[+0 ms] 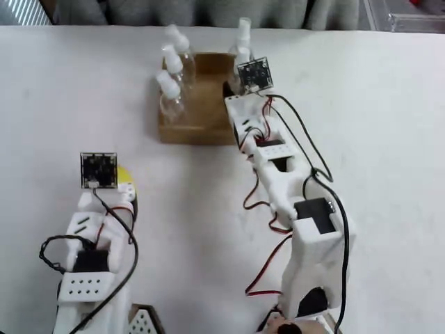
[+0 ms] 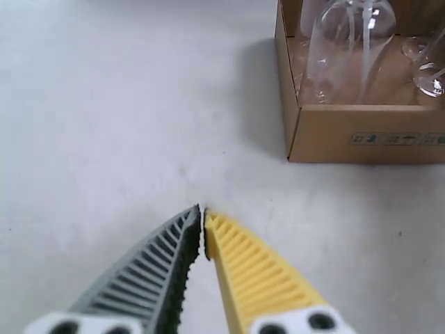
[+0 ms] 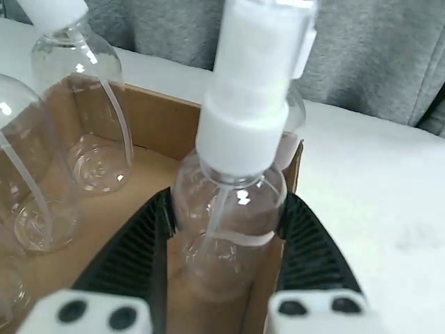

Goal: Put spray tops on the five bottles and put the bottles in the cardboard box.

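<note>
I've got R gripper clamped round bottle body, leaving spray top free, inside box wall; L gripper pinched together, empty, parked on bench.

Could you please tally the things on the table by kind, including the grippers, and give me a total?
Bottles with spray tops: 5
Cardboard box: 1
Grippers: 2, the left gripper and the right gripper
Total: 8
</note>
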